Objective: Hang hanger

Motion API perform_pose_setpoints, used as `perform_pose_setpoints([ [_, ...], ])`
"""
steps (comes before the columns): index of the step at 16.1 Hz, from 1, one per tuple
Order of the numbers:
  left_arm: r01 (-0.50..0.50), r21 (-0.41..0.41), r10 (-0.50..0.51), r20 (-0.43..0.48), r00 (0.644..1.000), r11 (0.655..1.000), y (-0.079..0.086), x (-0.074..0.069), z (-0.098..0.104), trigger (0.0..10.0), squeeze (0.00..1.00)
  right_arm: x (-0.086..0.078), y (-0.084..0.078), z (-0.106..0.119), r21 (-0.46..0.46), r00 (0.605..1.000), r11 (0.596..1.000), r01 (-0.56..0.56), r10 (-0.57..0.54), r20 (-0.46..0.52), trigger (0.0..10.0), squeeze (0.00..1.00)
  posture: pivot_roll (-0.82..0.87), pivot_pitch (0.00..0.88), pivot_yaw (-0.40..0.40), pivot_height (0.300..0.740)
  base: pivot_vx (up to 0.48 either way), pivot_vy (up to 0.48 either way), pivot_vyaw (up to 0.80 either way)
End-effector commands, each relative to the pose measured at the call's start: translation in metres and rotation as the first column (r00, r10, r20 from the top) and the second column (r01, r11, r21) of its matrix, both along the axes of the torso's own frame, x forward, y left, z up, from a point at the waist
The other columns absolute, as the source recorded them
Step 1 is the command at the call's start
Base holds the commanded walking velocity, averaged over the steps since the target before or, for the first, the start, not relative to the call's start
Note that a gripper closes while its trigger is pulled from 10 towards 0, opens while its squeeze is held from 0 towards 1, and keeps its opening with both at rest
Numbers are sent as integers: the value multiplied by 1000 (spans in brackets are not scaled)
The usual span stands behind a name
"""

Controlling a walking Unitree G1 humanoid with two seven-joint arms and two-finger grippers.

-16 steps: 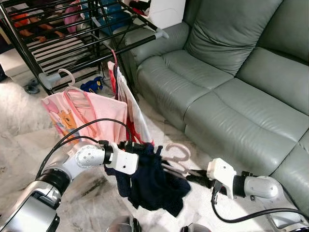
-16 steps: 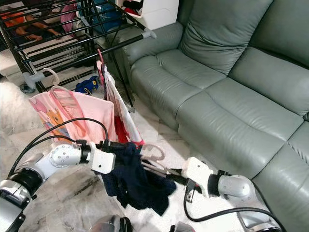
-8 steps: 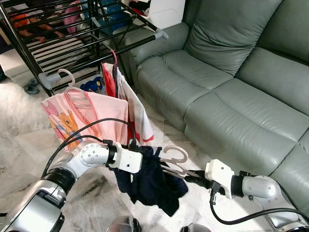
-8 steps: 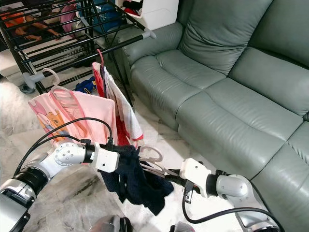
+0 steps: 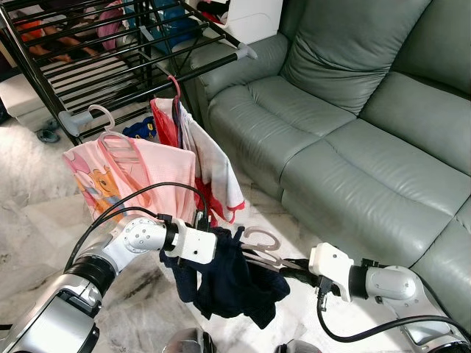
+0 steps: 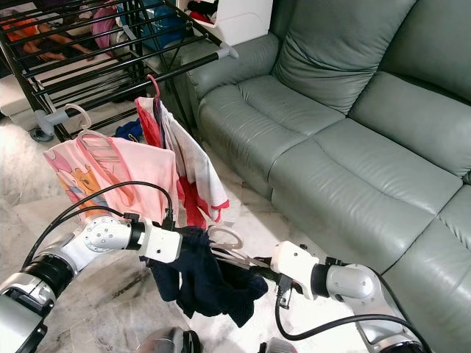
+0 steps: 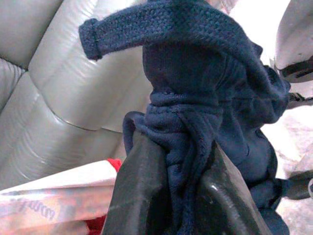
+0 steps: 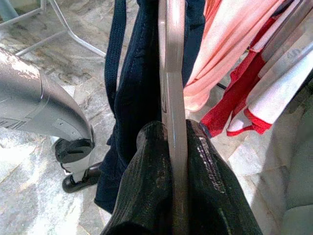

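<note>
A navy knit garment (image 5: 232, 283) hangs on a pale pink hanger (image 5: 263, 241) low between my arms. My left gripper (image 5: 213, 246) is shut on a bunched fold of the navy garment (image 7: 190, 147). My right gripper (image 5: 288, 266) is shut on the hanger's arm (image 8: 173, 98), its hook pointing up and left. Behind stands a black drying rack (image 5: 110, 66) whose front rail (image 5: 158, 81) carries a pink printed shirt (image 5: 129, 180) on a pink hanger and a red-and-white garment (image 5: 210, 165).
A grey-green leather sofa (image 5: 353, 125) fills the right side, close to my right arm. Marble floor (image 5: 29, 213) lies below. More clothes lie behind and below the rack's bare bars (image 5: 51, 33). A blue item (image 5: 140, 130) lies under the rack.
The hanger with the navy garment has shifted slightly left and lower. The red-and-white garment on the rack has swung outward to the right.
</note>
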State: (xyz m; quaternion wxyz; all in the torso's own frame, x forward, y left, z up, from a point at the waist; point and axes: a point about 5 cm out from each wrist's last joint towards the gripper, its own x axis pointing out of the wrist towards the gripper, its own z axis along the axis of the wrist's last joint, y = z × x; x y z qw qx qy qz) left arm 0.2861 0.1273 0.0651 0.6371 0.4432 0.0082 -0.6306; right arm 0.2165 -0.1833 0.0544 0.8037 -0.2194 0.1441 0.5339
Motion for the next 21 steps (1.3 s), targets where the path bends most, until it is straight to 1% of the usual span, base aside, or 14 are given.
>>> perform_pose_setpoints([
  [1,-10,17,10,-20,1000,1000,3,0,-2,0,0,6,8,10,27,997,999,-37,35,65,10000,0,-31,0,41,740,0,0,0],
  [3,-16,10,16,-23,1000,1000,3,0,-2,0,0,7,9,9,22,997,999,-38,36,71,10000,0,-31,0,41,740,0,0,0],
  [6,-34,34,34,-6,999,999,4,2,-3,0,0,7,10,10,25,996,999,-36,34,81,10000,0,-31,0,42,740,0,0,0],
  [7,-62,33,63,-31,998,998,6,3,-4,10000,1000,8,10,9,25,996,999,-35,33,83,10000,0,-32,0,42,740,0,0,0],
  [8,-77,24,78,-48,996,997,5,4,-4,10000,1000,8,10,9,24,996,999,-36,34,85,10000,0,-31,0,42,740,0,0,0],
  [11,-58,35,60,-43,997,998,4,5,-3,10000,1000,8,11,9,25,996,999,-38,35,87,10000,0,-30,0,44,740,0,0,0],
  [13,-41,70,46,-70,996,997,5,2,-7,10000,1000,8,12,9,27,995,999,-39,36,88,10000,0,-31,0,45,740,0,0,0],
  [14,-40,66,45,-71,996,997,4,2,-8,0,1000,8,12,9,27,995,999,-38,36,89,10000,0,-31,0,46,740,0,0,0],
  [15,-36,67,41,-73,997,997,3,1,-8,0,0,9,12,9,27,995,999,-38,35,89,10000,0,-31,0,46,740,0,0,0],
  [21,-31,71,37,-90,995,997,2,1,-9,0,0,8,14,8,26,995,999,-38,35,89,10000,0,-31,0,48,740,0,0,0],
])
